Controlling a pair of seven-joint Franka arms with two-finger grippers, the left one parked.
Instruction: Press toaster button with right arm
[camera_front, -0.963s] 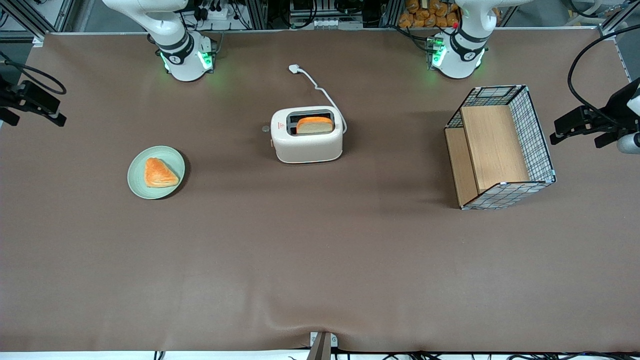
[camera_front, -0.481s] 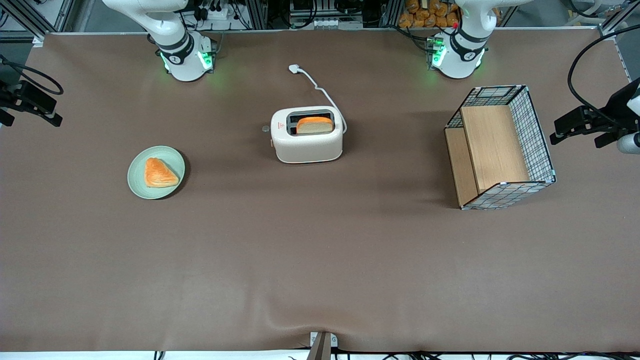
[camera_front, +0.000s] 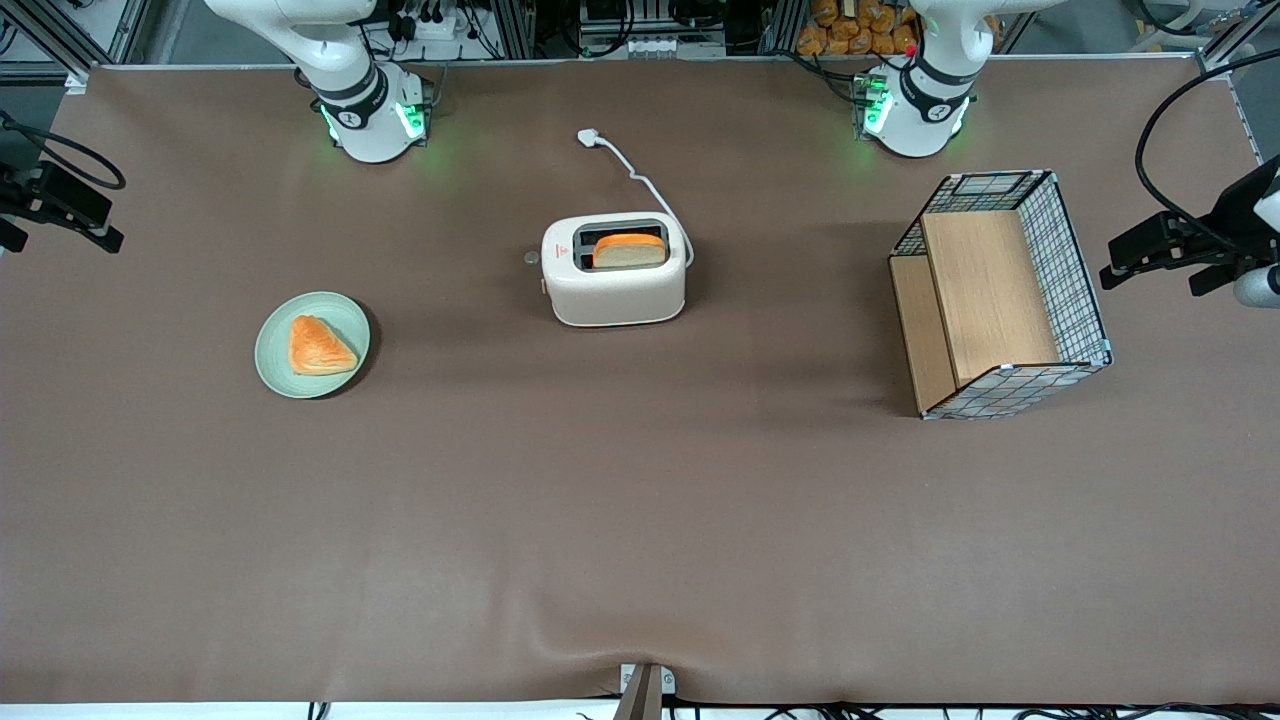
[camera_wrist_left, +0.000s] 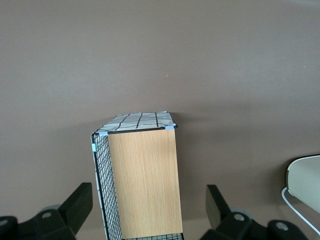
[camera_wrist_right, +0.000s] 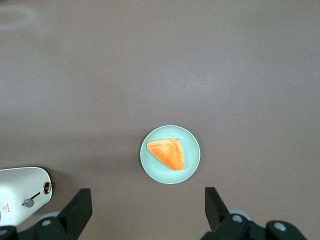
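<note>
Cream toaster (camera_front: 614, 270) lengthwise; button (camera_front: 531, 257) twd working arm | end effector (camera_wrist_right: 145, 212) apart, high above plate (camera_wrist_right: 170, 154)

Right arm (camera_front: 335, 60): glossy white jointed shell, rounded segments, black band at the joint above the base. Base: white dome with a small dark logo mark, green lights glowing on both sides. Black cables run in a loop to the wrist end. Gripper (camera_wrist_right: 148, 212): matte black, two wedge-shaped fingers (camera_wrist_right: 79, 209) set wide apart, grey round screw heads on the black mounts beneath them; it hangs at the working arm's end of the tabletop.
</note>
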